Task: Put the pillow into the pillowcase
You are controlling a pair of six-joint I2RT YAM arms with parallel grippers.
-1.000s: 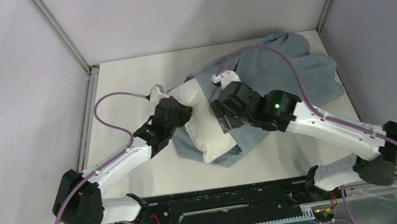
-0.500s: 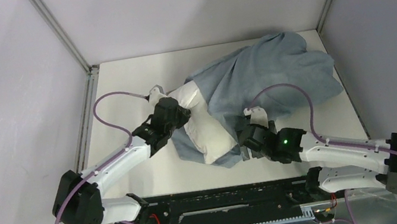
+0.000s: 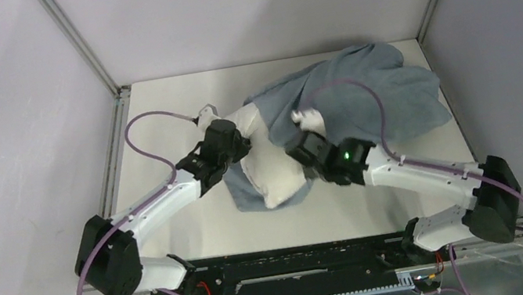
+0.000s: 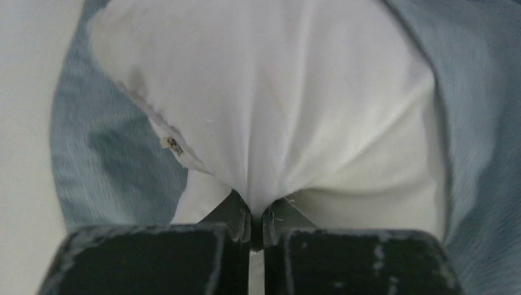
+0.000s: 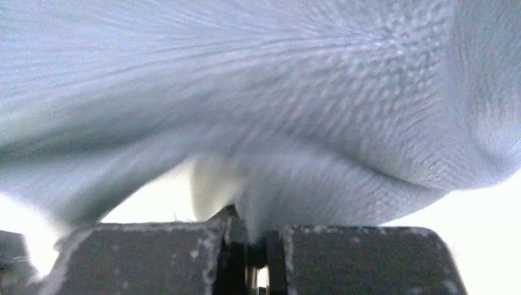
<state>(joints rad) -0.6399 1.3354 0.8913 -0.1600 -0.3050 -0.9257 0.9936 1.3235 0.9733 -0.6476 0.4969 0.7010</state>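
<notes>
Roughly, we judge the job to be about half done. In the top view the pillow (image 3: 271,170) lies in the middle of the table (image 3: 158,116), running from near to far. Its right flank is covered by the pillowcase (image 3: 384,92), while a long white strip of it is bare. A fringe of blue-grey cloth shows under its left and near edges, so we take it that the lower layer of the sack is beneath the pillow. Most of the case lies bunched and slack toward the far right corner.

The left gripper (image 4: 257,216) has its jaws closed on a pinch of the pillow's white cover, with pleats fanning out from the grip. The right gripper (image 5: 255,244) is clamped on a fold of the blue-grey weave at the case's edge. A pale patch sits just behind that fold — we cannot tell whether it is pillow or lining.

What is left, as we read it, is to draw the upper layer across the bare strip and seat the pillow deep into the slack end.
</notes>
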